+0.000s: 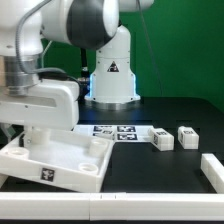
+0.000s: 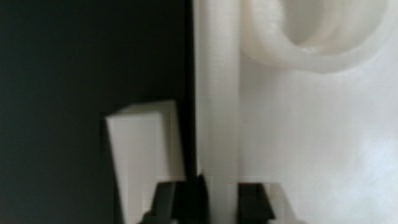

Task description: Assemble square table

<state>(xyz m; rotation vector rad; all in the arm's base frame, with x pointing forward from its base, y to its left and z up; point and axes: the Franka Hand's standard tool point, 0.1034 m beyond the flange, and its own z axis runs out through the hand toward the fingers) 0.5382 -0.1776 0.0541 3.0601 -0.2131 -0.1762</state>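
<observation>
The square table's top (image 1: 70,160) is a white tray with a raised rim, lying at the exterior view's lower left with a tag on its front wall. My gripper (image 1: 35,138) hangs over its far left side. In the wrist view the gripper (image 2: 215,203) is shut on the upright rim (image 2: 215,90), one dark finger (image 2: 175,203) outside it and the other inside the tray. A round socket (image 2: 329,40) shows inside the top. Two tagged white legs (image 1: 161,138) (image 1: 187,135) lie on the black table toward the exterior view's right.
The marker board (image 1: 112,130) lies flat behind the top. A plain white bar (image 1: 213,170) sits at the exterior view's right edge. A white block (image 2: 146,150) stands just outside the gripped rim. The robot's base (image 1: 110,80) rises at the back.
</observation>
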